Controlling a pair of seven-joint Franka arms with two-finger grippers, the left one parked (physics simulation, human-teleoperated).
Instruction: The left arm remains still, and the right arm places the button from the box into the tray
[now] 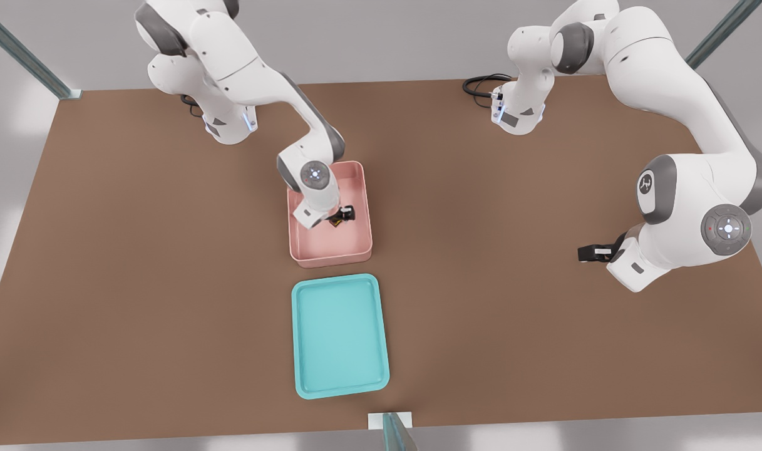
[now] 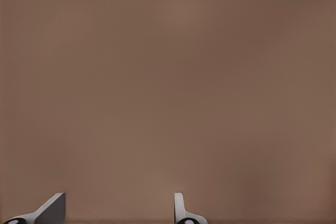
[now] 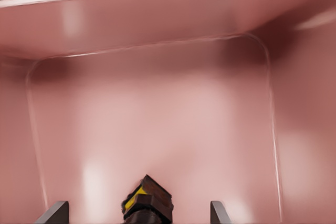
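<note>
Down in the box point(image 1: 330, 250), tool point(image 3: 139, 214) spread wide astride the button point(image 3: 148, 202); tiny, light, rigid — pinch its dark base

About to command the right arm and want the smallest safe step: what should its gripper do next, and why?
Probably close the fingers. The gripper is down inside the pink box, open, with the button lying between its two fingertips and not yet gripped. The teal tray holds no button yet, so grasp first, then lift.
</note>
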